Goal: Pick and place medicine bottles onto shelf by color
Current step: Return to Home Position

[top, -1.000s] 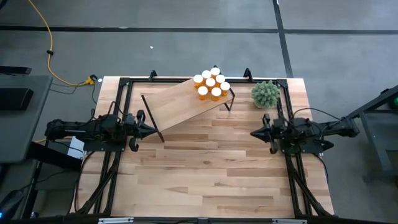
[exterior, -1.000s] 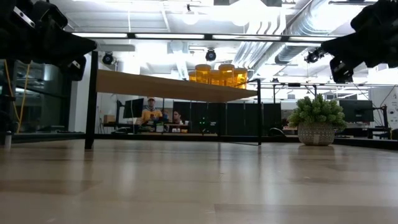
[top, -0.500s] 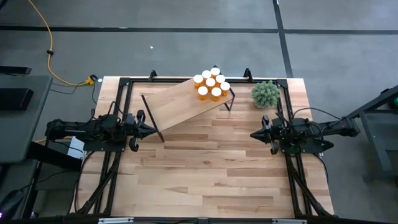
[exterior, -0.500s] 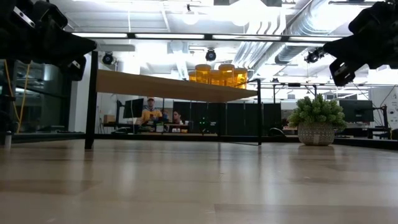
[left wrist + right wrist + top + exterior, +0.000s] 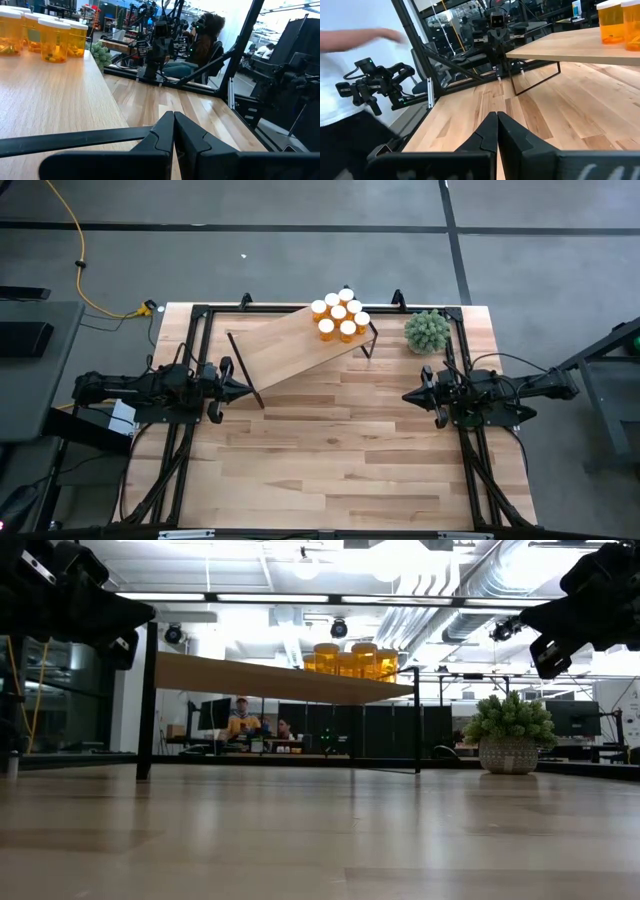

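Several orange medicine bottles (image 5: pixel 339 316) with white caps stand in a cluster on the far right end of the light-wood shelf (image 5: pixel 290 350), which stands on thin black legs at the table's far side; they also show in the left wrist view (image 5: pixel 45 37). My left gripper (image 5: pixel 247 390) is shut and empty, hovering just off the shelf's left end. My right gripper (image 5: pixel 407 395) is shut and empty, hovering at the table's right, nearer than the shelf.
A fuzzy green plant in a pot (image 5: pixel 427 332) stands at the far right beside the shelf. Black frame rails (image 5: pixel 190 440) run along the table's left and right sides. A person (image 5: pixel 350 85) shows beyond the table in the right wrist view.
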